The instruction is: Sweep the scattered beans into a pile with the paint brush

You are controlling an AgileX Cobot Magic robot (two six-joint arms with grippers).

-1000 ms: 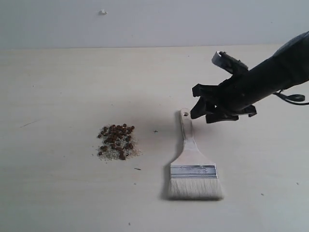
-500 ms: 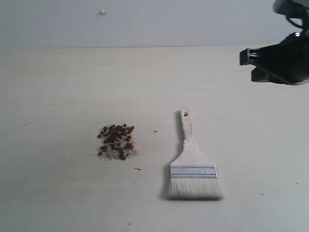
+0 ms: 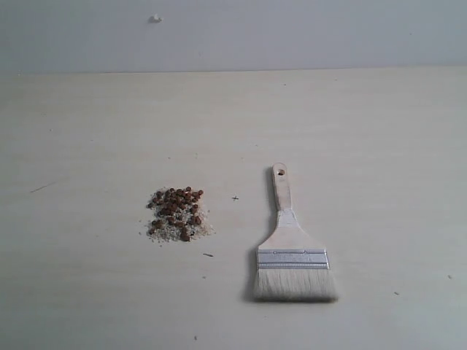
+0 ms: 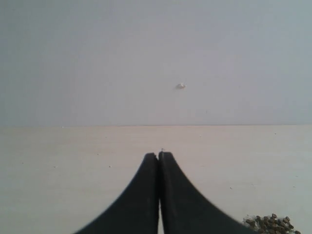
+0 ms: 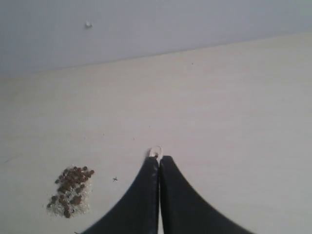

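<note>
Lying flat on the table (image 3: 379,124), the paint brush (image 3: 292,244) points its handle to 12 o'clock, the pile (image 3: 177,215) of beans (image 3: 182,198) at its 9 o'clock. Left gripper (image 4: 159,158) and right gripper (image 5: 159,162) are pinched closed, empty. Light and stiff, the brush likely lifts best by its slim wooden handle, not the soft bristles.

We see a pale, wood-grained table (image 3: 102,131) filling most of the exterior view — matte, with faint streaks and a few dark flecks. Behind it we find a plain grey-white wall (image 3: 306,33) carrying one small white bump (image 3: 155,18). The light is soft and even.
</note>
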